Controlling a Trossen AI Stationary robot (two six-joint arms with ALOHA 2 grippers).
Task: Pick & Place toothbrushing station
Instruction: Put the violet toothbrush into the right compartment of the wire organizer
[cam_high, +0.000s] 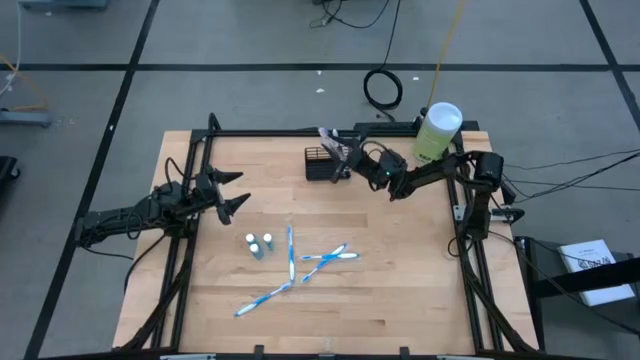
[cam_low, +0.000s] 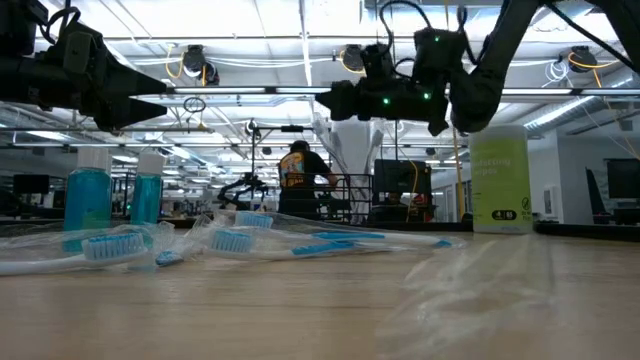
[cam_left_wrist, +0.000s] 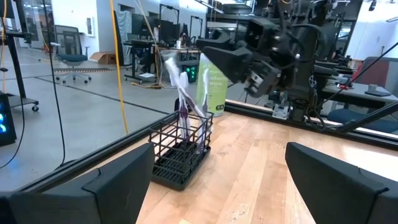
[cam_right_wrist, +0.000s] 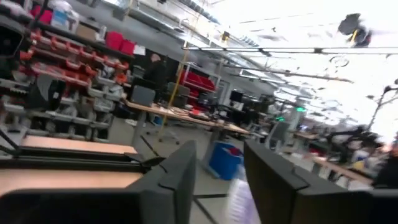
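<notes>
The black wire-mesh basket (cam_high: 322, 163) stands on its base at the table's far middle and also shows in the left wrist view (cam_left_wrist: 180, 152). A wrapped toothbrush (cam_left_wrist: 183, 93) stands upright in it, leaning on the wire rim. My right gripper (cam_high: 350, 166) hangs just right of the basket's top with its fingers apart (cam_right_wrist: 219, 155). A pale blurred thing (cam_right_wrist: 241, 193) shows between them. My left gripper (cam_high: 234, 196) is open and empty above the table's left part, facing the basket (cam_left_wrist: 217, 186). My right gripper stands with its fingertips (cam_left_wrist: 208, 50) close beside the top of the wrapped toothbrush (cam_left_wrist: 174, 62). I cannot tell whether it touches the wrapper.
Several wrapped toothbrushes (cam_high: 300, 265) and three small blue bottles (cam_high: 259, 245) lie at the table's middle, toward its near edge. A tall pale-green cylinder with a white lid (cam_high: 437, 132) stands at the far right corner. A person (cam_low: 297, 180) stands in the room far behind.
</notes>
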